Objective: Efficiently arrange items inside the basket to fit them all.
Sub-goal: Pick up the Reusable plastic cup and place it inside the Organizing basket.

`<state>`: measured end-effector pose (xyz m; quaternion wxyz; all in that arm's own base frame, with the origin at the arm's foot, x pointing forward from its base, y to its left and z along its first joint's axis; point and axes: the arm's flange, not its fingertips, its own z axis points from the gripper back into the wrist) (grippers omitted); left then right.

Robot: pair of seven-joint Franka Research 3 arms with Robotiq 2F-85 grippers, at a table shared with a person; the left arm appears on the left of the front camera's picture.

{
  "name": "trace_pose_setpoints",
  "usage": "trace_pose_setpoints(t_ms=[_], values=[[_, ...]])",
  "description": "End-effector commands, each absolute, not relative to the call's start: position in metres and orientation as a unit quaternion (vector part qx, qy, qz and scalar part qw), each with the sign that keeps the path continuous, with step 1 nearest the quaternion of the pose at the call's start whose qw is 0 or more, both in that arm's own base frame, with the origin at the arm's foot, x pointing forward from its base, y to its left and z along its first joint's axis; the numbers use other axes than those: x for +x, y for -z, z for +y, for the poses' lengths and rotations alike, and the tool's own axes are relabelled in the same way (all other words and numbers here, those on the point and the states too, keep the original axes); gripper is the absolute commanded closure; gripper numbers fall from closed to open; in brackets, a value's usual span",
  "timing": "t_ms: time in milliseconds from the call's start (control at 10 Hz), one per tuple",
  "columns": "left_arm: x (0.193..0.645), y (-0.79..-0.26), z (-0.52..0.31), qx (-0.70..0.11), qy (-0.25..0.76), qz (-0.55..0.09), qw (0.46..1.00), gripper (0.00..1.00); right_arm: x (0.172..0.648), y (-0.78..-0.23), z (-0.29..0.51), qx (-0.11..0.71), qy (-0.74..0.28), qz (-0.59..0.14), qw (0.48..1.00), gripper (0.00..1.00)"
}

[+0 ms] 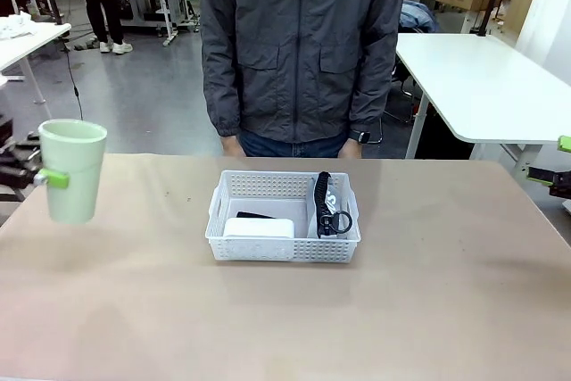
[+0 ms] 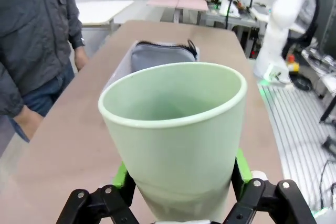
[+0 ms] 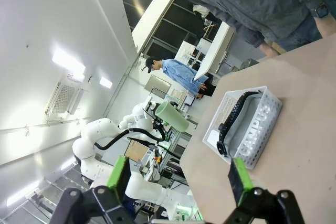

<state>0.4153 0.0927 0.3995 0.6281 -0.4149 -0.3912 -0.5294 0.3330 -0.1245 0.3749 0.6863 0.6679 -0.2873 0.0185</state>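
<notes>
Pale green plastic right up close: the cup (image 2: 173,135) sits upright between the left gripper (image 2: 178,182) jaws, green pads pressed on either side of its lower wall, mouth open to the top. From the front, that cup (image 1: 71,169) hangs at the left edge of the tabletop (image 1: 285,310), lifted clear of the beige surface with its shadow below, well apart from the basket.

Over on the right edge, the right gripper (image 3: 178,174) has its jaws spread wide with nothing between them, pads well apart, looking across the tabletop toward the basket (image 3: 257,145).

Moving out to the middle of the tabletop: the white perforated basket (image 1: 283,247) stands square on the surface. In its left compartment the small white block (image 1: 259,227) lies against the near wall, and just behind it a dark sliver shows, the black stapler (image 1: 256,215), mostly hidden. In the right part of the basket the grey pouch (image 1: 330,207) stands on edge, its black strap (image 1: 323,202) draped over the top with a ring hanging at the near end. The right wrist view shows the "CAMPUS" lettering along the pouch's side, and the strap running along its top edge.

Beyond the basket, at the far edge, a person (image 1: 299,42) in a grey jacket stands facing the tabletop, arms down, a watch on one wrist.
</notes>
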Motion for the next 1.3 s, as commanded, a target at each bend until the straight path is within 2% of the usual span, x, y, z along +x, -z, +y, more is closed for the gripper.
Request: trace_pose_setpoints(t_ms=[0,200,300,400,800,1200], values=[[0.443,-0.434,0.042,-0.422,0.517,-0.334,0.666,0.13,0.334,-0.380,-0.125,0.668,-0.007,-0.285,0.688,0.00],[0.483,-0.445,-0.017,-0.386,0.535,-0.262,0.704,0.13,0.334,-0.380,-0.125,0.668,-0.007,-0.285,0.688,0.00],[0.495,-0.449,-0.040,-0.371,0.536,-0.249,0.716,0.13,0.334,-0.380,-0.125,0.668,-0.007,-0.285,0.688,0.00],[0.518,-0.457,-0.085,-0.323,0.553,-0.232,0.732,0.13,0.334,-0.380,-0.125,0.668,-0.007,-0.285,0.688,0.00],[0.558,-0.459,-0.203,-0.193,0.604,-0.153,0.758,0.13,0.334,-0.380,-0.125,0.668,-0.007,-0.285,0.688,0.00],[0.542,-0.446,-0.288,-0.120,0.686,-0.161,0.700,0.13,0.334,-0.380,-0.125,0.668,-0.007,-0.285,0.688,0.00]])
